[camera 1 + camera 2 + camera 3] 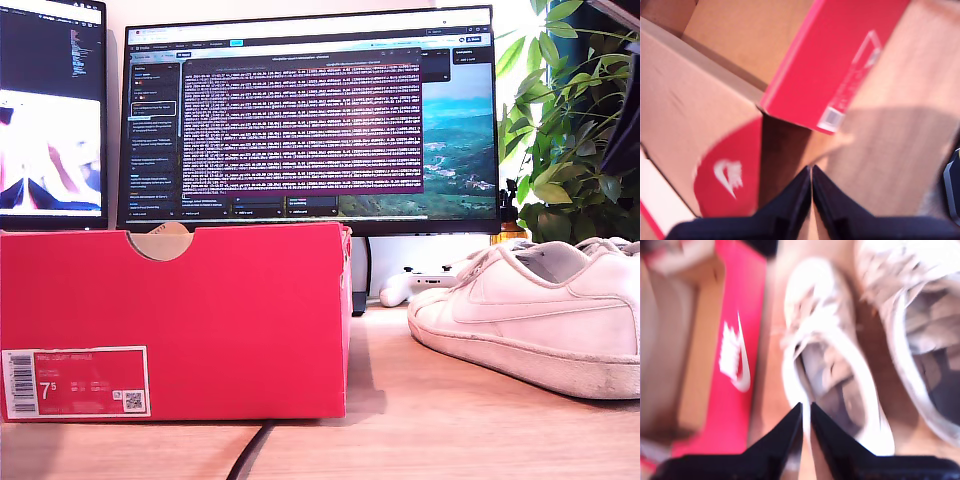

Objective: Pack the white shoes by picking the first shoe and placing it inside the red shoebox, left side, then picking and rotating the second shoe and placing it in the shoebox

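red shoebox: at exterior view's left on desk, lid off; what we see of its inside looks empty, rest hidden. white shoes: at exterior view's right, both outside the box. we judge them light, soft uppers, stiff soles; best grip at heel collar. our first gripper: above the box, jaws nrly closed, nothing held. our second gripper: over one shoe's opening, jaws nrly closed, empty

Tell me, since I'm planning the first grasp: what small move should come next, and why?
Probably open my second gripper and lower it onto the nearer white leather sneaker. Its jaws look shut and hang just above that shoe's heel, both sneakers lie on the wooden desk outside the big red cardboard shoebox, and my first gripper sits shut over the box.
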Tool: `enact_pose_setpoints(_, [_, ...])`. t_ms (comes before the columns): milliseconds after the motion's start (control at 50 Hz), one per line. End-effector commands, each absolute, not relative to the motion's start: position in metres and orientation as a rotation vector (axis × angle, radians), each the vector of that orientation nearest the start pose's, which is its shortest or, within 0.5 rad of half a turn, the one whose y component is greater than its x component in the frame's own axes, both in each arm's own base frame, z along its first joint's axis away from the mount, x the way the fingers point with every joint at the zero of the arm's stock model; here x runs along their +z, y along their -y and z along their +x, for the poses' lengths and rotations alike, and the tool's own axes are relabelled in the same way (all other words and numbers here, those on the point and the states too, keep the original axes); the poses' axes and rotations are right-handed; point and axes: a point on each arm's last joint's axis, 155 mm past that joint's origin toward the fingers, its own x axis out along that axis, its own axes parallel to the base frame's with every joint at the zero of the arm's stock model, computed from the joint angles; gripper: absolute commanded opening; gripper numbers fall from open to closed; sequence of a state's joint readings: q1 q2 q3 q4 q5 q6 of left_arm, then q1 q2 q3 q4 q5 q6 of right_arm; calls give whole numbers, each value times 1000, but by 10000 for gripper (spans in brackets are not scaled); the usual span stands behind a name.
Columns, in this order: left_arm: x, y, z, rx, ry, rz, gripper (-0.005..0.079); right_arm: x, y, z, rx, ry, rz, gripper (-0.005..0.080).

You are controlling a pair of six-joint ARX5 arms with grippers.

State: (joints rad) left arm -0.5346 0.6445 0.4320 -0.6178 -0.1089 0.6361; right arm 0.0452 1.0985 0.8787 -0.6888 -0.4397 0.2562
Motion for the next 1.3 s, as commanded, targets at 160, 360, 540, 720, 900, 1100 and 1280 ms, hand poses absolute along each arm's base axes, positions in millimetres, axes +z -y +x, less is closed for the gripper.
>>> enact_pose_setpoints(160, [80,107,222,-638,-654,873,-18,148,-102,280,383,-1069,289,260])
enact_pose_setpoints(360, [80,111,228,-636,-644,870,-18,134,-112,278,412,-1119,233,348])
enact_pose_setpoints(540, [86,115,235,-627,-609,861,-14,118,-131,276,461,-1175,196,372])
enact_pose_setpoints(720, [88,117,237,-629,-594,854,-11,101,-147,280,495,-1197,114,377])
enact_pose_setpoints(900, [88,118,237,-630,-594,854,-11,84,-144,289,466,-1216,-11,376])
enact_pose_setpoints(1100, [89,118,239,-628,-585,852,-11,68,-135,297,436,-1237,-106,376])
enact_pose_setpoints(1280, [95,121,243,-620,-556,844,-12,56,-136,296,452,-1270,-128,372])
